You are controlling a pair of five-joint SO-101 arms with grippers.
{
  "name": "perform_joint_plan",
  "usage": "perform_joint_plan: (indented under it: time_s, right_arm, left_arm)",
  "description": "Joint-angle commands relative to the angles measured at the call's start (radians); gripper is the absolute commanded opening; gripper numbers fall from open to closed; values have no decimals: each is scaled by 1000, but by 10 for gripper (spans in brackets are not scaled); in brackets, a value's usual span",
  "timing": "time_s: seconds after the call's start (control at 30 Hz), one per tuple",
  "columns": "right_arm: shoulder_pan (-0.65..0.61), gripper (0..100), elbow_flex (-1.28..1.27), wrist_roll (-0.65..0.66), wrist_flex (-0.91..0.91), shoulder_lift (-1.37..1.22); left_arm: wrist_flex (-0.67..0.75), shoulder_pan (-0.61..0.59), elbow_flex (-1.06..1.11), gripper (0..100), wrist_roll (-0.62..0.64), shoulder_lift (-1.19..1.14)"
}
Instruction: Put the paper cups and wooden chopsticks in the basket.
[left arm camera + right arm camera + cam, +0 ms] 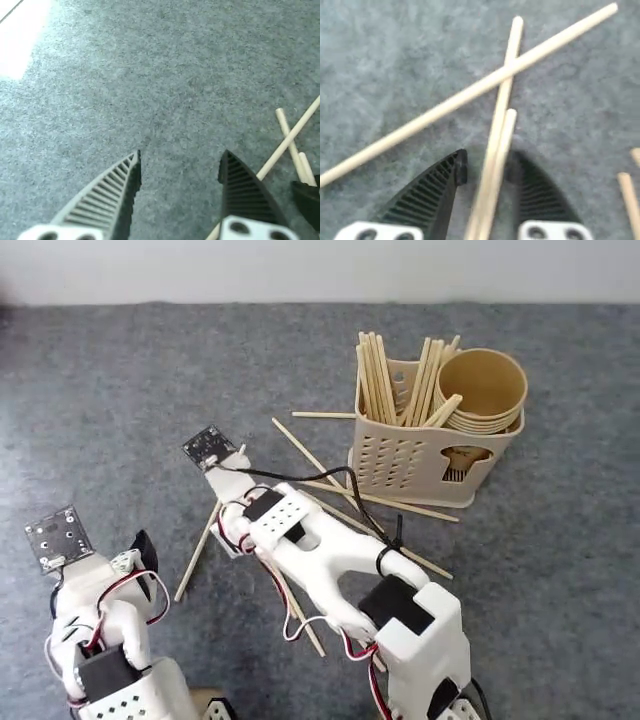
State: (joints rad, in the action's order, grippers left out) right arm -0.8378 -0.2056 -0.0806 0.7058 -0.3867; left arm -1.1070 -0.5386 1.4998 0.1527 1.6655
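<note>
Basket (420, 465) at 2 o'clock on table (120, 390), holding paper cups (485, 390); loose chopsticks (340, 495) at centre. Left wrist: my left gripper (182, 155) spread wide over table. Right wrist: my right gripper (487, 162) parted, straddling two chopsticks (500, 115), not clamped.

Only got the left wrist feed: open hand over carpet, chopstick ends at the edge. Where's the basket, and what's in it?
Observer: The basket stands at the table's far right in the high view, away from the left hand. It holds stacked paper cups and upright chopsticks.
Operator: Right arm?
Observer: The right hand is open, low, astride a pair of chopsticks.
Operator: More loose ones?
Observer: Yes, loose chopsticks lie before the basket.
</note>
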Motion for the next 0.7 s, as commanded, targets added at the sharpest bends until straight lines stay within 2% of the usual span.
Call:
perform_joint_plan:
  time_s: [0.0,0.3,0.53,0.67]
  right_arm:
    - [7,25,57,9,54,5]
    - [53,8,66,11,154,48]
    - [97,8,64,11,308,269]
    - [119,8,61,72,415,409]
  left_arm:
    - [-8,-3,-7,243,-6,12]
    - [-8,-3,-5,243,-6,12]
    - [-8,-3,-5,243,-6,12]
    - [-8,-3,-5,243,-6,12]
